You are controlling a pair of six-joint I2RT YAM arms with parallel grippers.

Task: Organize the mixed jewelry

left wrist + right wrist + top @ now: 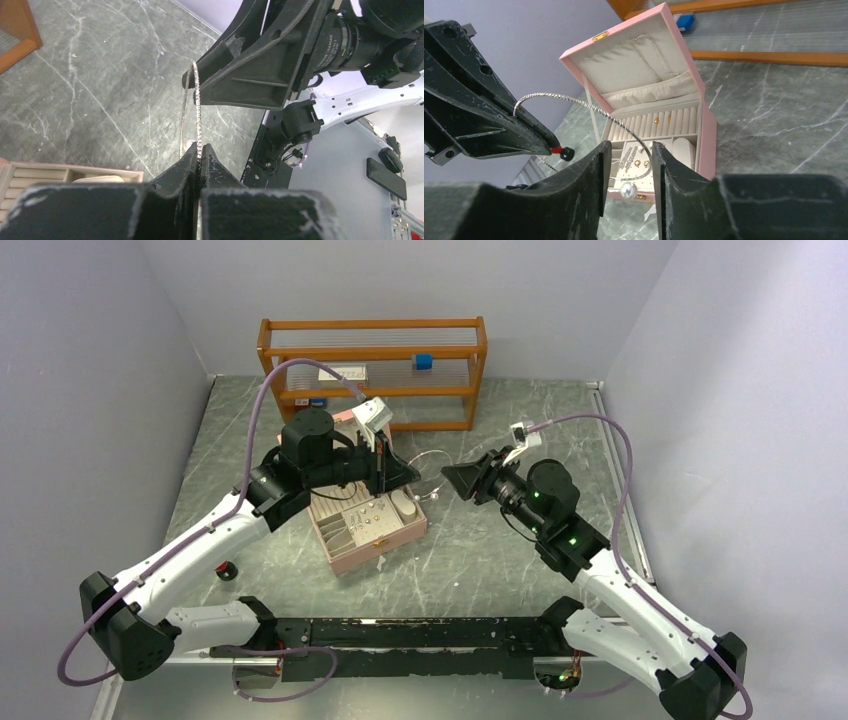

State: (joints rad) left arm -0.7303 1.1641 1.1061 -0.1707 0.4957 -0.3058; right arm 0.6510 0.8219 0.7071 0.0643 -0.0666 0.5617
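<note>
A thin silver bangle with a pearl at one end hangs in the air between my two grippers. My left gripper is shut on one part of its wire. My right gripper stands open around the other part, and the wire runs close along its right finger with the pearl between the fingers. From above, the bangle spans the left gripper and the right gripper. Small gold and silver jewelry lies in the open pink jewelry box.
The pink box sits below the left gripper, lid up, with a chain in the lid pocket. A wooden rack stands at the back. A red-capped black cylinder lies near the left arm.
</note>
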